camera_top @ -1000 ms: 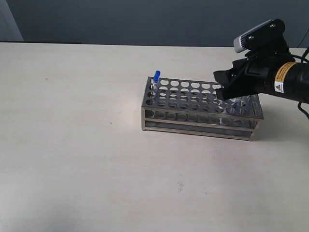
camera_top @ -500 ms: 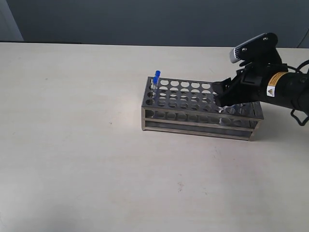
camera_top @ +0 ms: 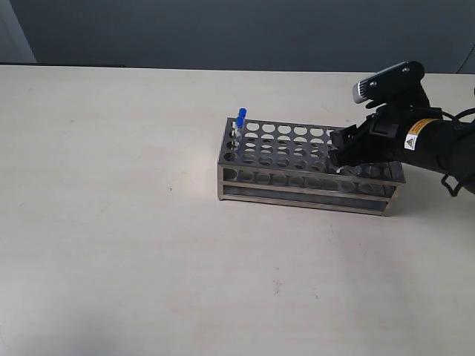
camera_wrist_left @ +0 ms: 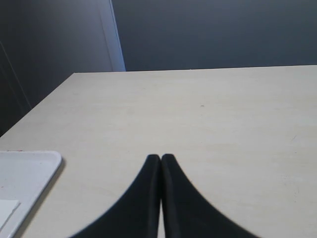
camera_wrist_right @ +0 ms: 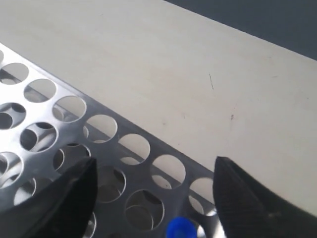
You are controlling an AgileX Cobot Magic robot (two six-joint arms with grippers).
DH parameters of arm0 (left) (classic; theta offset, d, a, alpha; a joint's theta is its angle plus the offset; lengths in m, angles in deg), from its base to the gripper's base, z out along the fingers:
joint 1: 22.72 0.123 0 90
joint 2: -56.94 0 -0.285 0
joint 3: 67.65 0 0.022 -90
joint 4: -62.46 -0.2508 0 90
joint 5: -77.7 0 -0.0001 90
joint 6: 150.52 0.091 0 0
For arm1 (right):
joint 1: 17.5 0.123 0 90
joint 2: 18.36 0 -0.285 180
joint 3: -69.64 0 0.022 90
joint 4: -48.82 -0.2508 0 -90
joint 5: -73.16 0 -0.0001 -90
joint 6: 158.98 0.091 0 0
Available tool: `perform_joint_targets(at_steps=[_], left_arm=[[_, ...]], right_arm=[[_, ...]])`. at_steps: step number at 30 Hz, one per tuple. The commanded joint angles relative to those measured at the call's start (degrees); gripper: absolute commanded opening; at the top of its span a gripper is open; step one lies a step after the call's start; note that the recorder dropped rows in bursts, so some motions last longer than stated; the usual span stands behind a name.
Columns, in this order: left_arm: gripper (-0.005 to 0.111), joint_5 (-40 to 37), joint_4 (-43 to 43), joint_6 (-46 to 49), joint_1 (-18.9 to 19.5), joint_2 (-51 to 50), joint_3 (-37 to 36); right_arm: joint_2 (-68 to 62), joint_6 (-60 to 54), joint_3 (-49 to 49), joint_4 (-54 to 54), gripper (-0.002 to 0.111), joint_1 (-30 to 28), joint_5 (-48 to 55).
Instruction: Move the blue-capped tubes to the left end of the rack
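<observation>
The steel rack (camera_top: 297,152) stands near the middle of the table, its holed top plate (camera_wrist_right: 74,129) filling the lower left of the right wrist view. Two blue-capped tubes stand in holes at the rack's left end. Another blue cap (camera_wrist_right: 181,229) shows between the fingers of my right gripper (camera_wrist_right: 154,186), which is open and low over the rack's right end (camera_top: 349,152). My left gripper (camera_wrist_left: 161,158) is shut with nothing in it, over bare table, and is out of the exterior view.
A white tray (camera_wrist_left: 22,181) lies at the table's edge beside the left gripper. The cream table (camera_top: 111,222) stretches to the left of and in front of the rack, with a dark wall (camera_top: 223,30) behind.
My right gripper has dropped lower over the rack's right end and shifted slightly toward it. The rack and the tubes at the left end have not moved.
</observation>
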Motion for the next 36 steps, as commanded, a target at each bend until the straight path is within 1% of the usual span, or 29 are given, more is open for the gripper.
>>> perform_joint_targets(at_steps=[1,13,14,15,16,18,20,22,30,36], left_arm=[[0.0,0.52,-0.32,-0.28,-0.22,0.31,-0.09],[0.0,0.52,-0.32,-0.28,-0.22,0.31,-0.09],[0.0,0.52,-0.32,-0.28,-0.22,0.31,-0.09],[0.0,0.52,-0.32,-0.28,-0.22,0.31,-0.09],[0.0,0.52,-0.32,-0.28,-0.22,0.31,-0.09],[0.0,0.52,-0.32,-0.28,-0.22,0.31,-0.09],[0.0,0.52,-0.32,-0.28,-0.22,0.31,-0.09],[0.0,0.41,-0.32,-0.28,-0.22,0.31,-0.09],[0.0,0.53,-0.32,-0.28,-0.22,0.31,-0.09],[0.0,0.53,-0.32,-0.28,-0.22,0.31,-0.09]], right_arm=[[-0.2,-0.44,0.24,-0.42,0.063,-0.3,0.04],[-0.2,-0.44,0.24,-2.12,0.063,-0.3,2.22],[-0.2,-0.44,0.24,-2.12,0.063,-0.3,2.22],[-0.2,-0.44,0.24,-2.12,0.06,-0.3,2.22],[-0.2,-0.44,0.24,-2.12,0.054,-0.3,2.22],[-0.2,-0.17,0.24,-2.12,0.037,-0.3,2.22],[-0.2,-0.19,0.24,-2.12,0.016,-0.3,2.22],[-0.2,-0.02,0.24,-2.12,0.0,-0.3,2.22],[2.95,-0.02,0.24,-3.12,0.0,-0.3,2.41],[9.64,0.2,0.24,-3.12,0.0,-0.19,6.74]])
